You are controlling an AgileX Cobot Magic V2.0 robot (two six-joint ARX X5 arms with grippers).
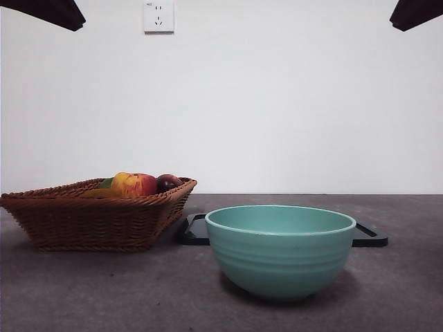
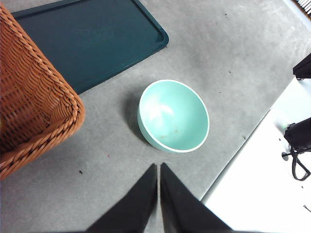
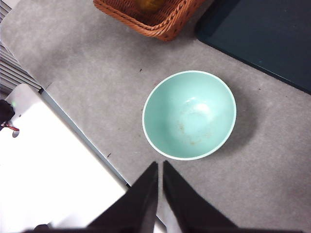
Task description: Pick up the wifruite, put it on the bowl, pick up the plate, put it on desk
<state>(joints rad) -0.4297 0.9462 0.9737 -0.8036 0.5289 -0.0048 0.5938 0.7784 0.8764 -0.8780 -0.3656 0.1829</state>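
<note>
Bowl [image 1: 280, 250]: teal-green, ridged, upright on the desk [image 1: 104, 290]; nearest the camera
Tray [image 1: 370, 235]: dark, flat; just behind the bowl, its ends showing at either side
Basket [image 1: 93, 218]: brown wicker; left of the bowl, beside the tray's left end
Fruit: red-yellow apple [image 1: 135, 184] and dark plum [image 1: 168, 182] in the basket, side by side
Arms: black tips [image 1: 45, 12] at both top corners, high above the bowl
Wall socket [image 1: 158, 16]: white; above the basket

The teal-green bowl [image 1: 280, 250] stands upright and empty on the grey desk [image 1: 104, 290].
</note>
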